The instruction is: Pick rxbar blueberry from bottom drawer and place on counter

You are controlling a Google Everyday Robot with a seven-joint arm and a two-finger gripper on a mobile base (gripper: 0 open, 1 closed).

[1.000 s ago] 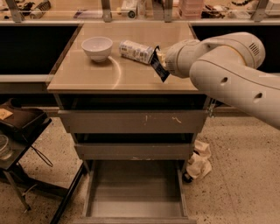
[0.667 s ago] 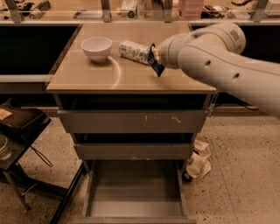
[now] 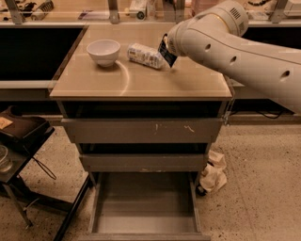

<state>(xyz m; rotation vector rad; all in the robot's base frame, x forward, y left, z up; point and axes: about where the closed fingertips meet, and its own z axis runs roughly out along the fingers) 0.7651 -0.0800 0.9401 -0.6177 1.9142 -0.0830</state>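
Observation:
The rxbar blueberry [image 3: 166, 54], a small dark bar, is held in my gripper [image 3: 168, 52] just above the tan counter [image 3: 141, 84], near its back right part. The gripper is at the end of the white arm that reaches in from the right. The bar stands tilted beside a clear plastic bottle with a white label [image 3: 146, 55] that lies on its side. The bottom drawer [image 3: 146, 207] is pulled out at the bottom of the view, and its grey floor is bare.
A white bowl [image 3: 104, 51] stands on the counter's back left. A long cluttered shelf with metal posts [image 3: 113, 12] runs behind. A dark stand [image 3: 21, 141] is at the left, and crumpled paper [image 3: 214, 172] lies on the floor right of the drawers.
The arm has moved back and to the left over the counter with the bar in the gripper, bringing it closer to the bottle.

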